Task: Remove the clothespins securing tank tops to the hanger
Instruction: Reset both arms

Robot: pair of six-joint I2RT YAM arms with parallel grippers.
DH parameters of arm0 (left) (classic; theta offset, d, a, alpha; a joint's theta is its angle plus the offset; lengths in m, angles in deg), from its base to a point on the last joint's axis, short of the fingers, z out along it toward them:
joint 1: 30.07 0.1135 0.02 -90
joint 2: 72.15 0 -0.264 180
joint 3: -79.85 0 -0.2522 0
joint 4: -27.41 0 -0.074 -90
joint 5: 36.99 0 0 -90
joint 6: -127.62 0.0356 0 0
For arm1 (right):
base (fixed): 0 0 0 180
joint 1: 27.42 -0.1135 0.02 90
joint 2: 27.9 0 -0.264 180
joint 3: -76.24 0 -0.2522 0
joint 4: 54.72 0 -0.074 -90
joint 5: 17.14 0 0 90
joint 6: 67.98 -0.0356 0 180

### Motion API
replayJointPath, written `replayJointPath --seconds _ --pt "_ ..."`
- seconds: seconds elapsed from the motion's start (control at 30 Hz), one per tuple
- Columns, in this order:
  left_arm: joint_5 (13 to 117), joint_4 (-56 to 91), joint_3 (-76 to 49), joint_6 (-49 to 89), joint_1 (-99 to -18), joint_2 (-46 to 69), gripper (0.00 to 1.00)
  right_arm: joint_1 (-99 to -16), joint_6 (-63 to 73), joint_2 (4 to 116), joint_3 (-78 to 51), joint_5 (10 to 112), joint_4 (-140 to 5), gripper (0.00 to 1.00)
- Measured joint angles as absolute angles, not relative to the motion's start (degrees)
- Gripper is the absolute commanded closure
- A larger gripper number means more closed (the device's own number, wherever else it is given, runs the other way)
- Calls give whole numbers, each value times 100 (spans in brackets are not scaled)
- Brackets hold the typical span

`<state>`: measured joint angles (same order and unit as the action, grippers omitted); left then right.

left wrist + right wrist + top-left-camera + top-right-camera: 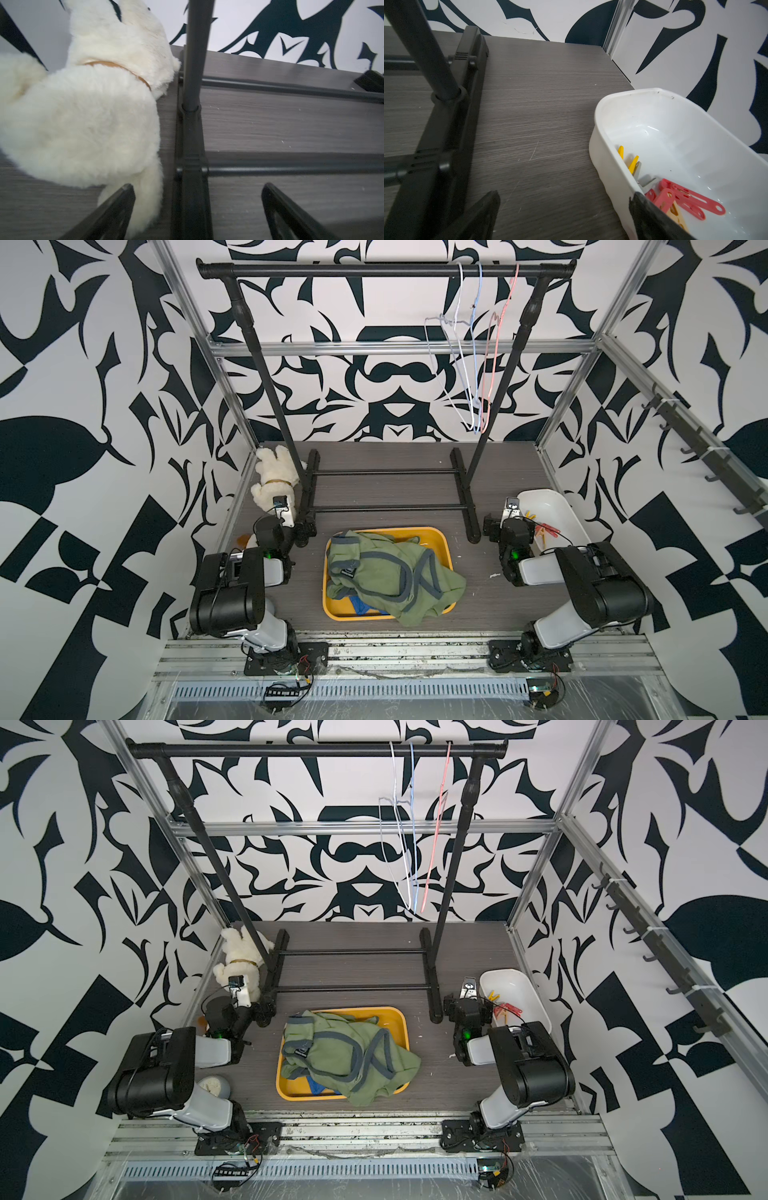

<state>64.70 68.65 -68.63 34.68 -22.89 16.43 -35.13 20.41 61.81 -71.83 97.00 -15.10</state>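
Observation:
Several clothespins (685, 199), red, yellow and grey, lie loose in a white bin (600, 124) at the right, seen in both top views (540, 529) (505, 1006). The tank tops are heaped in a yellow tray: olive-green ones (386, 572) (345, 1052) on top, a blue one (360, 605) peeking out underneath. Three bare wire hangers (478, 344) (409, 844) hang on the rack's right end. My left gripper (305, 531) (198, 187) is open, low over the rack's left foot. My right gripper (492, 526) (564, 195) is open beside the bin, one finger against its wall.
A black clothes rack (386, 270) stands at the back, its feet (452, 116) on the dark table. A white plush toy (276, 477) (83, 114) sits by the left foot. The yellow tray (440, 539) is at the centre. A hook rail (685, 439) lines the right wall.

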Motion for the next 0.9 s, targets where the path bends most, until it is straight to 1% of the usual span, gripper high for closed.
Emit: replayJointPath --seconds 0.07,0.27,0.37,0.53,0.9 --pt "6498 6815 -6860 3479 -2295 1643 1 -3513 2041 6181 -7183 9700 -1510 1" --pt "6070 6669 -6598 3283 -2254 1643 1 -3513 2041 6181 -7183 9700 -1510 1" --pt "6249 6903 -6771 3344 -2243 1640 0 -3513 2041 6181 -7183 9700 -1510 1" --pt "6607 6756 -6725 3436 -2221 1643 1 -3513 2041 6181 -7183 9700 -1510 1" --pt "6765 6736 -6718 3457 -2208 1643 1 -3513 2041 6181 -7183 9700 -1510 1"
